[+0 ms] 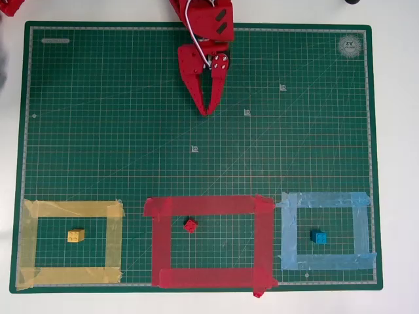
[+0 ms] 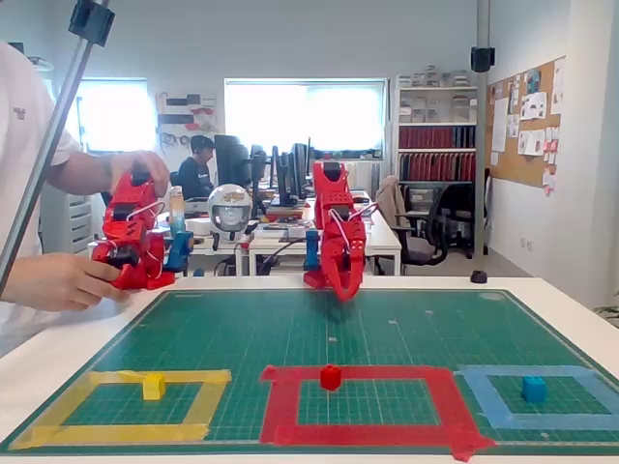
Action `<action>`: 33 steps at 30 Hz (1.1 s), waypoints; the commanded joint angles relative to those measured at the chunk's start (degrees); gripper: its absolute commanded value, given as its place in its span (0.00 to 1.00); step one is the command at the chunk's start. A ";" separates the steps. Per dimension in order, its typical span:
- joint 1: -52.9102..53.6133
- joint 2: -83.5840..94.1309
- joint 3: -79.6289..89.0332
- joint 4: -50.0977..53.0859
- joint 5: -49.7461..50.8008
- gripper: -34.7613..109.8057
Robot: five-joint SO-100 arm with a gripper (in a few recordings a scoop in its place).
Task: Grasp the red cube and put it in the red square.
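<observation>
The red cube is seen already inside the red square, toward 12 o'clock. The end effector, nearly closed and empty, should be kept clear.

My gripper hangs closed near the mat's far edge — the red cube sits inside the red square.

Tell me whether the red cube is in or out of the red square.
In. The red cube sits on green mat inside the red square, near its top strip, untouched.
</observation>
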 commanded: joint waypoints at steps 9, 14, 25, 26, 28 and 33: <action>6.06 22.06 1.49 39.55 -0.79 0.23; 7.03 31.29 1.49 54.32 -0.88 0.23; 8.61 38.06 1.49 64.07 -0.88 0.23; 8.70 38.85 1.49 64.51 -0.88 0.23; 8.70 40.52 1.49 65.39 -0.88 0.23; 8.70 42.19 1.49 66.27 -0.88 0.23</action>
